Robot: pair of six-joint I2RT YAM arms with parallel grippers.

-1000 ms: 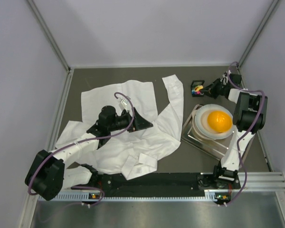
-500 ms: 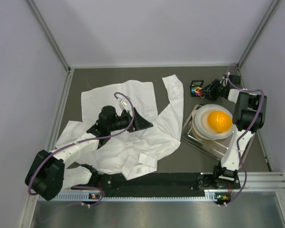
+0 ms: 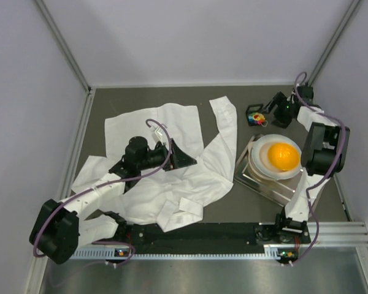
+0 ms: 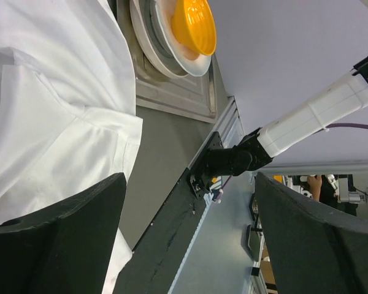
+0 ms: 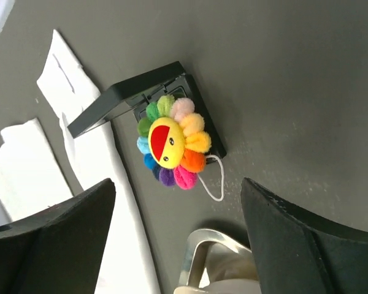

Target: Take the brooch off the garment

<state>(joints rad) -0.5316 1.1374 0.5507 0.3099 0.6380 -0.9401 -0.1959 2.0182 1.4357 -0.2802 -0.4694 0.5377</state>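
Observation:
The brooch point(image 3: 255, 116), a small many-coloured flower with a yellow face, lies on a small open black box point(image 3: 252, 109) at the back right, off the garment point(image 3: 208, 165). In the right wrist view the brooch point(image 5: 172, 142) rests free on the box point(image 5: 199, 116), its white loop trailing on the table. My right gripper point(image 3: 271, 113) point(image 5: 176, 202) is open just beside it, holding nothing. The white shirt is spread over the left and middle of the table. My left gripper point(image 3: 179, 154) point(image 4: 189, 184) hovers open over the shirt point(image 4: 43, 122), empty.
A white plate with an orange bowl point(image 3: 281, 156) sits on a metal tray point(image 3: 265, 184) at the right, between the shirt and the right arm. A shirt sleeve point(image 5: 89, 156) reaches toward the black box. Grey walls close the back and sides.
My right gripper has opened beside the brooch, which still lies on the black box; the gripper has drawn back a little. The left arm has barely moved.

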